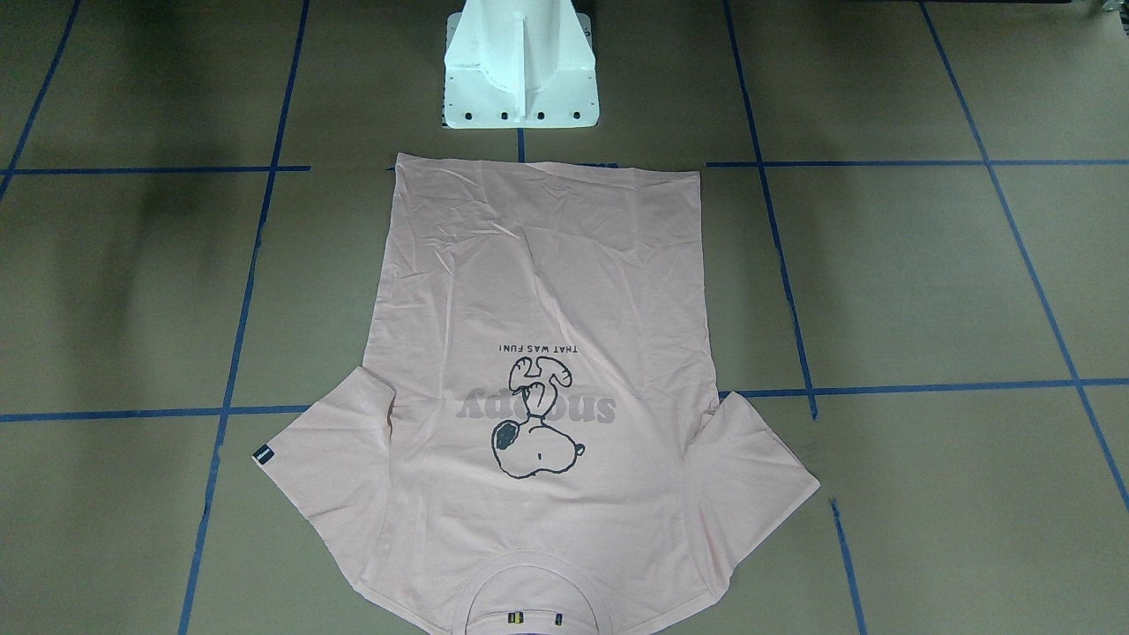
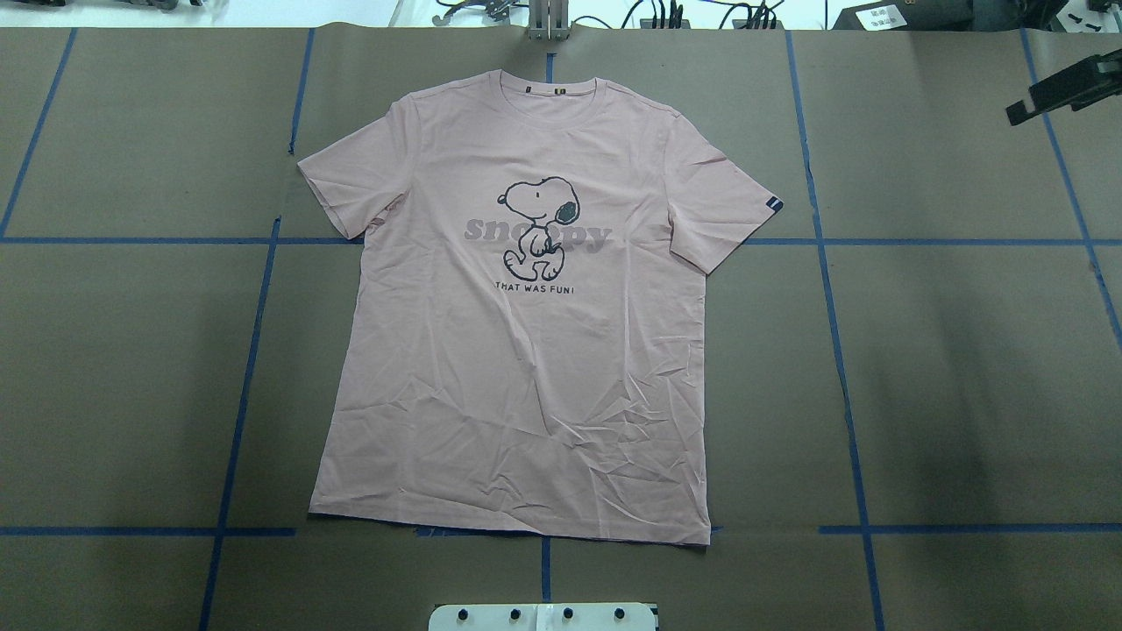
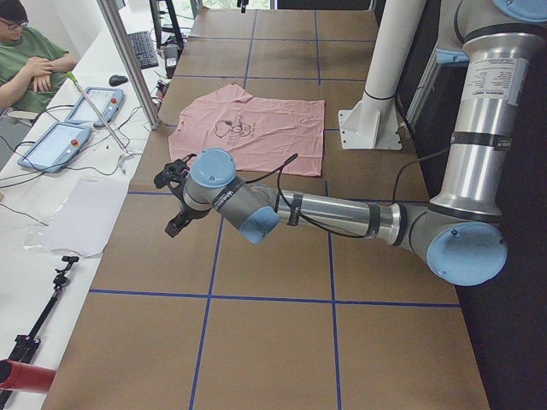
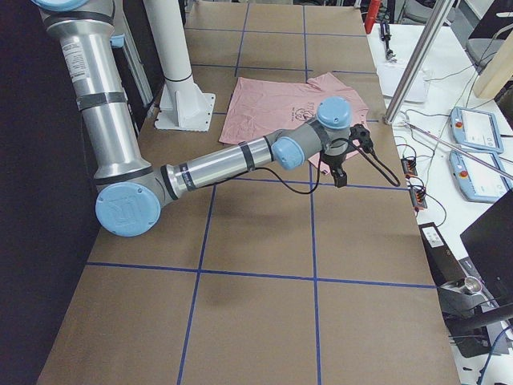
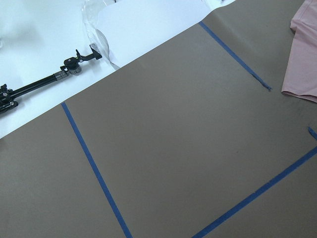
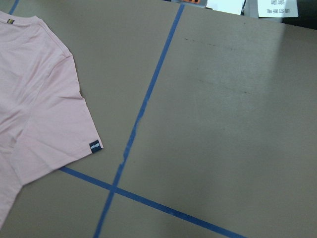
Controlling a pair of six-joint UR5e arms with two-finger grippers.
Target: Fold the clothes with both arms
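Just past the base point(image 2: 543, 616), the T-shirt point(image 2: 526, 350) lies flat and print-up on the table point(image 2: 964, 394), hem near, collar far. Left gripper point(image 3: 175, 201) and right gripper point(image 4: 349, 160) hang, seemingly clear of it, either side; their jaws are parted wide
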